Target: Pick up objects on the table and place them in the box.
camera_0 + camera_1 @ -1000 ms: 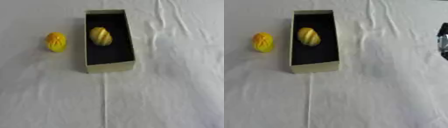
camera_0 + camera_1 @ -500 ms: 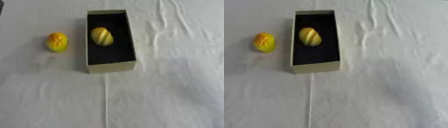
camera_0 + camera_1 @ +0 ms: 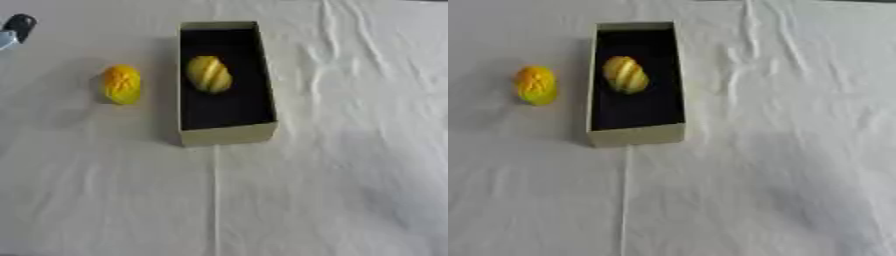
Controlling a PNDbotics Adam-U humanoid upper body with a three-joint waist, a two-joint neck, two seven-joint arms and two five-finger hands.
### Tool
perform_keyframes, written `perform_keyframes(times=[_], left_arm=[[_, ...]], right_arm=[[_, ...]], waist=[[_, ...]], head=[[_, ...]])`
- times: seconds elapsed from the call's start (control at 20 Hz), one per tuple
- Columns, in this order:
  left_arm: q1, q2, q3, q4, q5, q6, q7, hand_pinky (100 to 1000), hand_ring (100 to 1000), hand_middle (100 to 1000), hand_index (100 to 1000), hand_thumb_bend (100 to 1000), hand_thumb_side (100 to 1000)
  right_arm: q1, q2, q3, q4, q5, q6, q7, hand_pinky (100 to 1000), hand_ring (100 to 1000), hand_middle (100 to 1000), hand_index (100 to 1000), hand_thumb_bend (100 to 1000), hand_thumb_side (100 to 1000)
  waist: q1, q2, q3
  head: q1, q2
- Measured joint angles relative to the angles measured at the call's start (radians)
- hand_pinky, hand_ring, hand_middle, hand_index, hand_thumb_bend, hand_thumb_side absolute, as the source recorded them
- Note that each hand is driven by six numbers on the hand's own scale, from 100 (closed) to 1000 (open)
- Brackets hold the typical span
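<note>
Left hand (image 3: 17, 29): upper left edge, only a dark tip shows; how open, cannot tell; touches nothing.
Box (image 3: 226, 134): upper centre, holds yellow striped object (image 3: 209, 74).
Orange-yellow object (image 3: 122, 84): just left of box.

head stereo pair | both look steeply down | share box (image 3: 226, 135) and tablecloth (image 3: 780, 175)
</note>
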Motion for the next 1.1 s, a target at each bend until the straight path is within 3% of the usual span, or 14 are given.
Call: perform_keyframes(times=[0.25, 0.4, 0.7, 1.0, 1.1], left_arm=[[-0.038, -0.067, -0.003, 0.090, -0.134, -0.059, -0.008, 903, 949, 866, 922, 279, 243], [-0.061, -0.093, -0.010, 0.134, -0.196, -0.076, -0.034, 906, 953, 871, 921, 330, 100], [-0.085, -0.147, -0.018, 0.212, -0.269, -0.088, -0.093, 905, 951, 868, 917, 398, 100], [-0.100, -0.175, -0.027, 0.239, -0.279, -0.098, -0.121, 907, 952, 872, 924, 353, 105], [-0.100, -0.180, -0.029, 0.240, -0.278, -0.101, -0.131, 908, 953, 871, 927, 338, 299]], right_arm=[[0.005, 0.010, 0.014, 0.000, 0.025, 0.021, -0.021, 888, 768, 722, 805, 100, 457], [0.004, 0.012, 0.017, 0.000, 0.025, 0.029, -0.029, 889, 765, 719, 803, 100, 496], [-0.011, 0.018, 0.027, 0.000, 0.002, 0.031, -0.031, 891, 761, 713, 798, 100, 564], [-0.023, 0.020, 0.027, 0.000, -0.041, 0.028, -0.028, 892, 757, 707, 792, 100, 566], [-0.026, 0.023, 0.027, 0.000, -0.054, 0.026, -0.026, 892, 755, 705, 788, 100, 566]], waist=[[0.000, 0.000, 0.000], [0.001, 0.000, 0.000], [0.007, 0.001, -0.005], [0.014, 0.008, -0.009], [0.017, 0.008, -0.009]], head=[[-0.002, 0.000], [-0.001, 0.000], [0.006, 0.000], [0.014, 0.001], [0.016, 0.001]])
